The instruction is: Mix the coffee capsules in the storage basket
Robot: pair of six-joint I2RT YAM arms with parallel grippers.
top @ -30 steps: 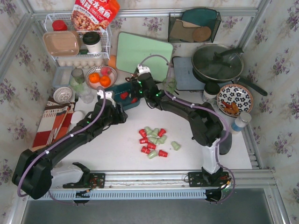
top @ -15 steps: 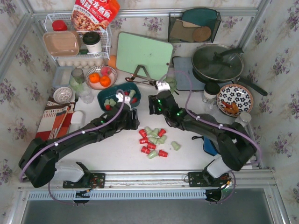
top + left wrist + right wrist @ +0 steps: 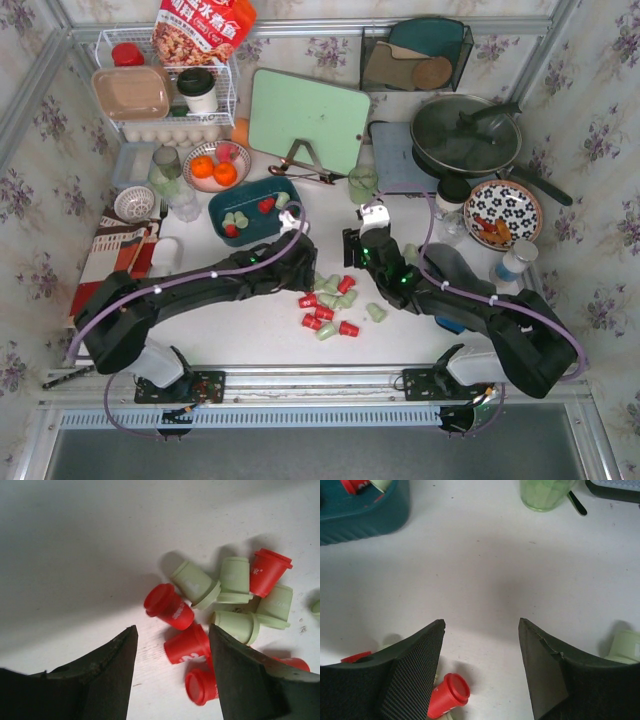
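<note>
capsule pile and storage basket status

we find the left gripper (image 3: 172, 632) and right gripper (image 3: 481, 625) with jaws released, grasping nothing. most coffee capsules (image 3: 328, 302) lie on the white table (image 3: 250, 320), just beside both grippers; a few sit in the storage basket (image 3: 256, 230). a green cup (image 3: 362, 183) stands beyond the right gripper.

Item: two matched robot arms, table-mounted.
- Left arm (image 3: 200, 288) and right arm (image 3: 450, 298): black jointed casings.
- Each carries a lilac cable (image 3: 220, 270) held by pale ties.
- Small green lights show near the wrists.
- A white cap (image 3: 292, 225) sits behind each wrist.
- Base plates (image 3: 195, 385): black.
- Jaws: black wedge-shaped pads (right pair finely ribbed, one edge chipped).
</note>
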